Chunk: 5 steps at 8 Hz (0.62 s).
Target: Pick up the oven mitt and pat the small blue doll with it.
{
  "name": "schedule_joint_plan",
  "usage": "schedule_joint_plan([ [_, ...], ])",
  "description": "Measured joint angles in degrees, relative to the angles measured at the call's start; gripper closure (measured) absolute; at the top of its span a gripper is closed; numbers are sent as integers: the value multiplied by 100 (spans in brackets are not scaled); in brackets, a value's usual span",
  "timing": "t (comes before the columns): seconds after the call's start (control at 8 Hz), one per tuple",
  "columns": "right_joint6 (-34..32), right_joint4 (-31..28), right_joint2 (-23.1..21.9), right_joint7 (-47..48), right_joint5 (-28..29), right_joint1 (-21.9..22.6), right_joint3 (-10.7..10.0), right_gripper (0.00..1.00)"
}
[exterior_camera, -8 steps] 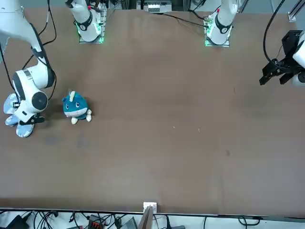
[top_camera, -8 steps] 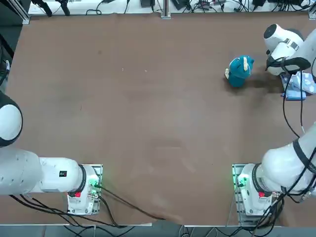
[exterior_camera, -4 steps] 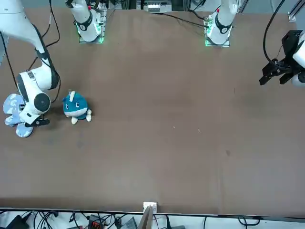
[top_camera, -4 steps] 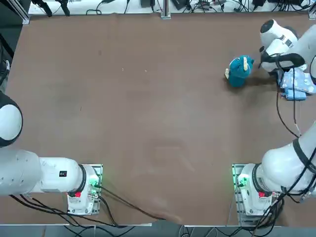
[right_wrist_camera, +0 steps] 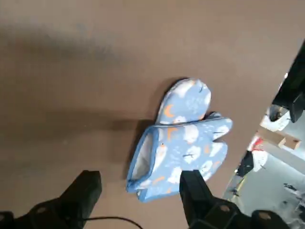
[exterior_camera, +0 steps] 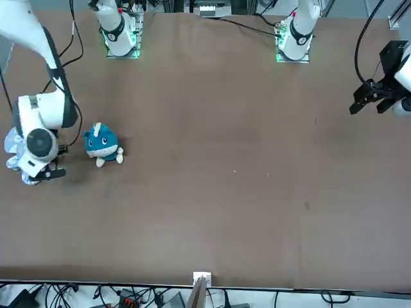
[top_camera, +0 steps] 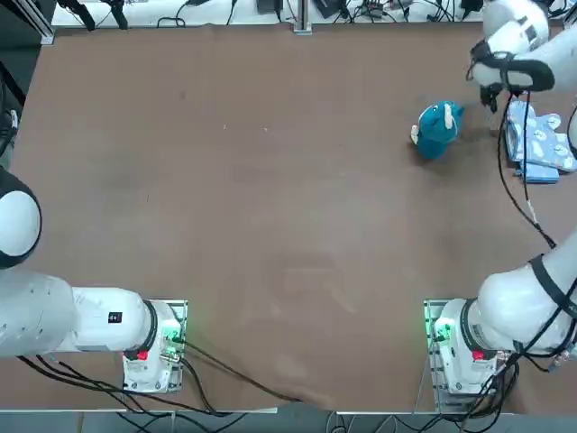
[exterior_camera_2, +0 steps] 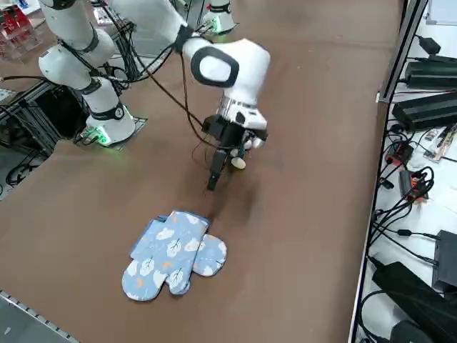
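Note:
The oven mitt [exterior_camera_2: 175, 254] is pale blue with white and orange prints and lies flat on the brown table near its right edge [top_camera: 538, 144]. The small blue doll [top_camera: 439, 129] sits to the mitt's left, teal with white bits [exterior_camera: 101, 144]. My right gripper [exterior_camera_2: 220, 168] hangs open and empty above the table between doll and mitt, touching neither. In the wrist view its two black fingers [right_wrist_camera: 83, 191] stand apart with the mitt [right_wrist_camera: 181, 140] beyond them. In the front view the arm hides most of the mitt [exterior_camera: 11, 162]. In the right side view the gripper hides most of the doll.
The table's right edge [exterior_camera_2: 43, 314] runs close beside the mitt. Cables and black boxes [exterior_camera_2: 428, 107] lie off the table's far edge. The right arm's cable [top_camera: 518, 189] hangs over the mitt's side of the table.
My right gripper has opened and let go of the mitt, which now lies on the table. It has moved off the mitt toward the far edge.

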Motion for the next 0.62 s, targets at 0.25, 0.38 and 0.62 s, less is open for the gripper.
schedule_joint_plan([
  [0.25,-552,589,-228,-113,718,2,220,0],
  [0.38,-858,861,-337,-119,1041,5,307,0],
  [0.62,-1575,1545,-535,-149,1772,3,400,0],
])
